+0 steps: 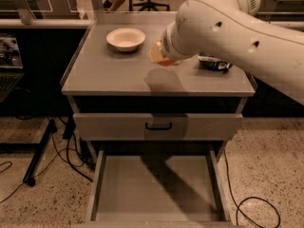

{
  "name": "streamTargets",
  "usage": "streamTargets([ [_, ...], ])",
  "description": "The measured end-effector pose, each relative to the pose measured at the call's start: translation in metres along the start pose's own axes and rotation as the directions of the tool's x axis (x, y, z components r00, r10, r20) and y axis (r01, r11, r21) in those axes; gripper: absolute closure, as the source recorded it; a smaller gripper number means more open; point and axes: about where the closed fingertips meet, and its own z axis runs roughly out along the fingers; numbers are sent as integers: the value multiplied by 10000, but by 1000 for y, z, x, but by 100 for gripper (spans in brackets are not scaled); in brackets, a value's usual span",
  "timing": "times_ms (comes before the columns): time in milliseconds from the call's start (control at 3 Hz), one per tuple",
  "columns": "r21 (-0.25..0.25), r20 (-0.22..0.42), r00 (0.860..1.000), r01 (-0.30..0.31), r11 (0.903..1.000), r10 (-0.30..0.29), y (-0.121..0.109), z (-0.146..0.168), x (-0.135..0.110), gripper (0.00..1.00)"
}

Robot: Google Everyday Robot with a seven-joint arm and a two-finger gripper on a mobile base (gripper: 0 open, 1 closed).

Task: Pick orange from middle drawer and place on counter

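Orange (167, 62) is pinched between the fingers (155, 54) of the gripper (161, 59), upper middle of the frame, hanging just above the counter (118, 77), which lies directly below.

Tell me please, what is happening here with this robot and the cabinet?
The robot's arm reaches over the counter, and its gripper, mostly hidden behind the arm, is at the orange near the counter's middle. The middle drawer stands open below, its floor bare. A white bowl and a dark packet sit on the counter too.
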Motion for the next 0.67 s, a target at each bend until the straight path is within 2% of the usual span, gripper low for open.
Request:
streamTargets([
  [667, 30, -34, 9989, -476, 9989, 476, -1, 32, -19, 100],
])
